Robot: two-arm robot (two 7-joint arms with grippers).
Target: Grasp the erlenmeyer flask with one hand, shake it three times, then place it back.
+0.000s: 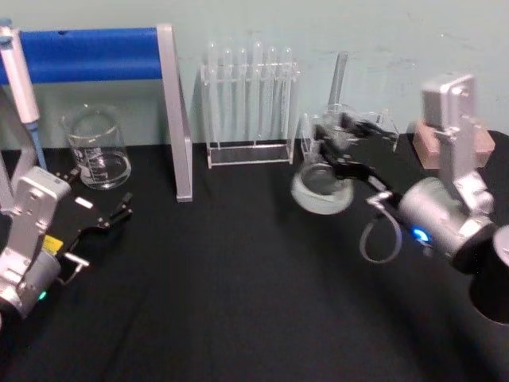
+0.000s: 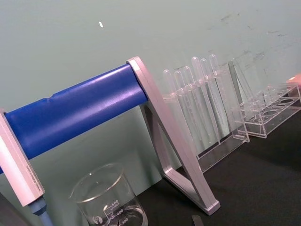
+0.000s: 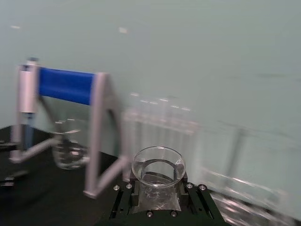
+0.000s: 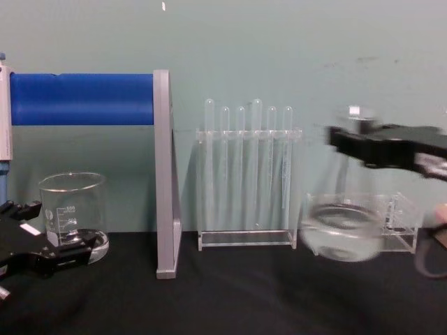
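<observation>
right hand [image 1: 340, 142] clamped on the neck of the erlenmeyer flask [image 1: 320, 189], just right of centre in the head view, with the flask's wide round base turned toward the lower left of the frame. the chest view has the same pair side-on at centre right: the hand [image 4: 349, 146] lies level across the neck and the blurred flask [image 4: 342, 234] hangs under it; whether its base touches the black counter [image 4: 230, 300] i cannot tell. the right wrist view looks onto the flask's flared round rim [image 3: 158, 165], with one black finger on each side of the neck.

left hand [image 1: 118, 212] is raised above the counter at the lower left of the head view, and at the lower left of the chest view too, well apart from the flask.

one beaker [image 1: 97, 148] stands behind it; the left wrist view brings out its printed scale. one stand [image 1: 176, 119], a grey frame carrying a blue bar, is just right of the beaker, and one pipette [image 1: 20, 72] hangs at the frame's upper left edge.

one clear rack [image 4: 246, 239] at centre holds six test tubes [image 4: 256, 160], counted side-on in the chest view. a second low rack [image 2: 273, 110] with round holes shows at the right of the left wrist view. one pinkish block [image 1: 482, 145] sits at the head view's right edge. a pale green wall [image 4: 279, 56] is behind everything.
</observation>
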